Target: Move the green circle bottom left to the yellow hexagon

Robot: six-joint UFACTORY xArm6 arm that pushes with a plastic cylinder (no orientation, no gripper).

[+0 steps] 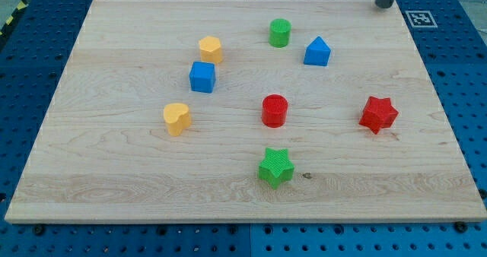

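Observation:
The green circle (280, 33) is a short green cylinder near the view's top, right of centre. The yellow hexagon (211, 49) stands to its left and slightly lower, about a hand's width away. My tip (385, 4) is the dark rod end at the view's top right, at the board's far edge, well to the right of the green circle and apart from every block.
A blue cube (202, 77) sits just below the yellow hexagon. A blue pentagon-like block (317, 52) is right of the green circle. A yellow heart (176, 118), red cylinder (274, 110), red star (378, 114) and green star (275, 167) lie lower on the wooden board (114, 173).

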